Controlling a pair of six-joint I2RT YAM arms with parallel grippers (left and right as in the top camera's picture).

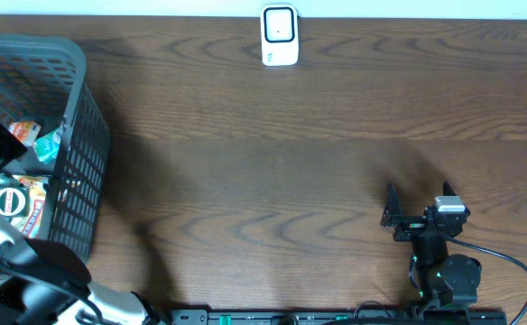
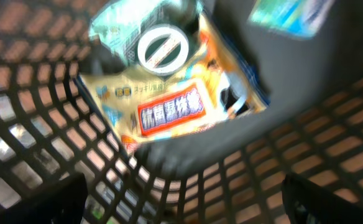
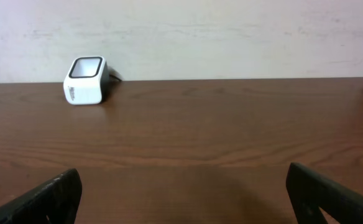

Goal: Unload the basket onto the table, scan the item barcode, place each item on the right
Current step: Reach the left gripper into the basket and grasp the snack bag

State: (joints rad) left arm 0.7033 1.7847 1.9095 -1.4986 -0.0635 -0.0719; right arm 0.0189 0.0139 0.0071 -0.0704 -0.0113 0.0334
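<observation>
Though it blurs, the packet [image 2: 169,93] shows writing (white-on-red).

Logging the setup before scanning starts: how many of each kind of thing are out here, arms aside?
Basket: 1
Scanner: 1
Packets in the basket: at least 3 seen, a yellow pack, a teal packet and an orange-and-white packet; more may be hidden
Total: at least 5
</observation>
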